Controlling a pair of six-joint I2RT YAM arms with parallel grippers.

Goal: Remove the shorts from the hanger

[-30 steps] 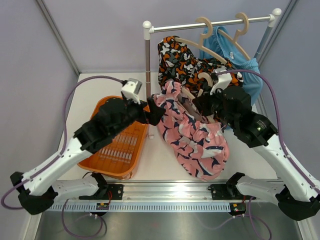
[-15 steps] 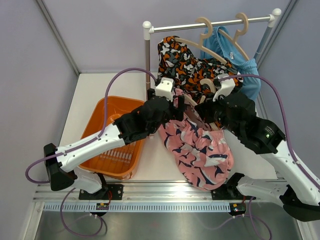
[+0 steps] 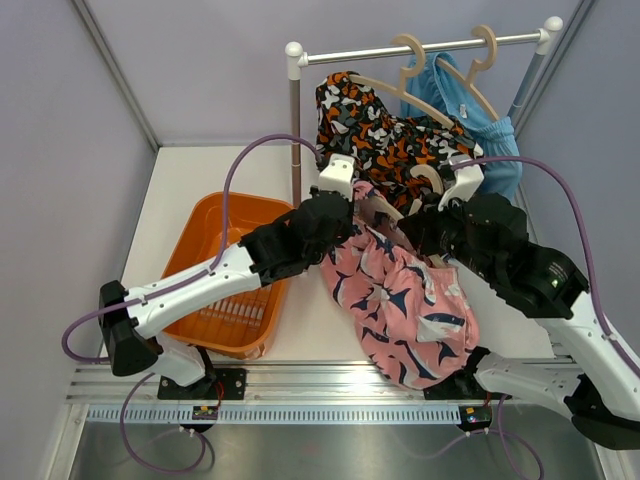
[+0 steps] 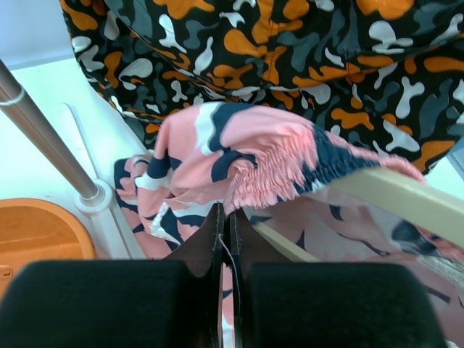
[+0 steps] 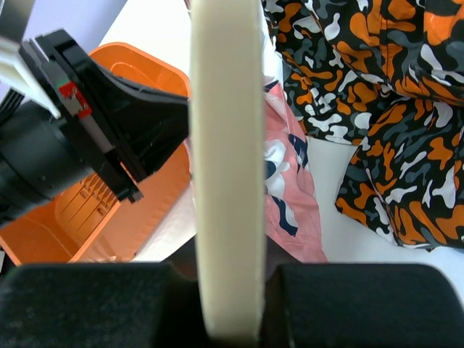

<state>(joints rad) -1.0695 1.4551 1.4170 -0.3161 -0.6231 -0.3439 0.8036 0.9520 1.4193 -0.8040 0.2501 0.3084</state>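
White table (image 3: 190, 180) carries an orange basket (image 3: 230, 215) at left. Beside it the left pincer (image 4: 225, 217) pinches the waistband of the pink shorts (image 4: 239, 156), which runs rightward along the hanger (image 5: 226, 145) clamped in the right pincer (image 5: 226, 272); the pull should probably go left.

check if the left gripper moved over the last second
Yes. The left gripper moved right in the top view: its white camera went from left of the rack post to right of it.
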